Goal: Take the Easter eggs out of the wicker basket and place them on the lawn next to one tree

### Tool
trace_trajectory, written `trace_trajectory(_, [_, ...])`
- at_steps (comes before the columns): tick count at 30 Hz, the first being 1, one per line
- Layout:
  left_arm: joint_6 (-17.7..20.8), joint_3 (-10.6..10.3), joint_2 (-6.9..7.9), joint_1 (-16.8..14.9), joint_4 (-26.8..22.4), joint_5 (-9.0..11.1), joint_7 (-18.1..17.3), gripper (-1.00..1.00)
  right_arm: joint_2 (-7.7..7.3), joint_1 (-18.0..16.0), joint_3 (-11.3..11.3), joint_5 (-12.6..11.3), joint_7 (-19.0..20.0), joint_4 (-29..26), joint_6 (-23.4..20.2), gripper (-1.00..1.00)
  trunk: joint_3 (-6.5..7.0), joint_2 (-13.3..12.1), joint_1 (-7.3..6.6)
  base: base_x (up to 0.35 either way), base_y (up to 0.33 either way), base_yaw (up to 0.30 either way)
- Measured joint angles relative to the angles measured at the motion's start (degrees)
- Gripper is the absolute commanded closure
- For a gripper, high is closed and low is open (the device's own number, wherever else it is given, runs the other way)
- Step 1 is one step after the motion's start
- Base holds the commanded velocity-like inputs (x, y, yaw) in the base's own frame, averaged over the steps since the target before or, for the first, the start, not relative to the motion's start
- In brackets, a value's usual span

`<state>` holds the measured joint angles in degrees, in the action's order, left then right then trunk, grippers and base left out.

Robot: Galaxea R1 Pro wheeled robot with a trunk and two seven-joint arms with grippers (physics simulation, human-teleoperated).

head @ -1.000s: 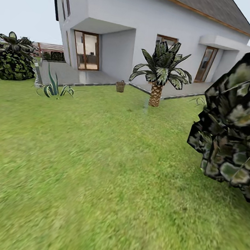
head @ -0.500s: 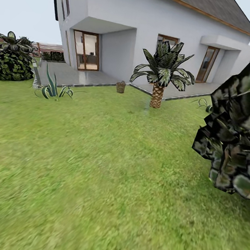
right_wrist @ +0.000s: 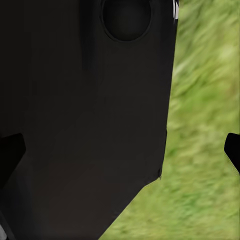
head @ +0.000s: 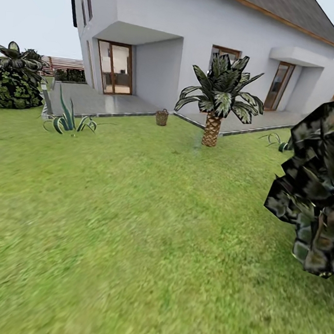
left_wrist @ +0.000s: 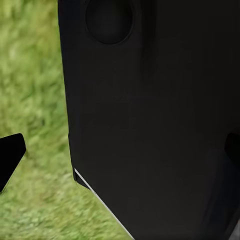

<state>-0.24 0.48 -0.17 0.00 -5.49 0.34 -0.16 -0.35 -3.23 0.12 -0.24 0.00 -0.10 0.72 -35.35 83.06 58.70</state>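
Note:
The wicker basket (head: 162,117) stands small and far off at the lawn's (head: 129,225) back edge, beside the paved terrace. At this distance the Easter eggs cannot be made out. Dark angular leaf panels of a tree (head: 317,194) hang close at the right, trunk out of view. My left gripper (left_wrist: 120,152) is open, its black fingertips (left_wrist: 10,157) wide apart in front of my dark body. In the right wrist view, my right gripper (right_wrist: 120,150) is open too, nothing between its fingertips (right_wrist: 10,152), grass beside it.
A palm (head: 216,102) grows right of the basket. A spiky agave (head: 66,119) and a round bush (head: 13,84) are at the left. The white house (head: 202,41) and grey terrace (head: 107,103) lie behind. Open grass stretches from me to the basket.
The whole view has shifted as the camera moved: the foliage at the right slid further right and a grey shape at the lower left left the picture. Nothing on the lawn moved.

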Motion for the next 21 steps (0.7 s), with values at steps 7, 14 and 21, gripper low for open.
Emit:
trace_trajectory(7, [0.0,0.0,0.00,0.0,0.0,0.0,0.0,-1.00,0.00,0.0,0.0,0.0,0.0,0.0,0.0,-1.00,0.00,0.0,0.00,0.323,0.073,0.000])
trace_trajectory(14, [0.0,0.0,0.00,0.0,0.0,0.0,0.0,-1.00,0.00,0.0,0.0,0.0,0.0,0.0,0.0,-1.00,0.00,0.0,0.00,0.323,0.073,0.000])
trace_trajectory(21, [0.0,0.0,0.00,0.0,0.0,0.0,0.0,-1.00,0.00,0.0,0.0,0.0,0.0,0.0,0.0,-1.00,0.00,0.0,0.00,0.323,0.073,0.000])
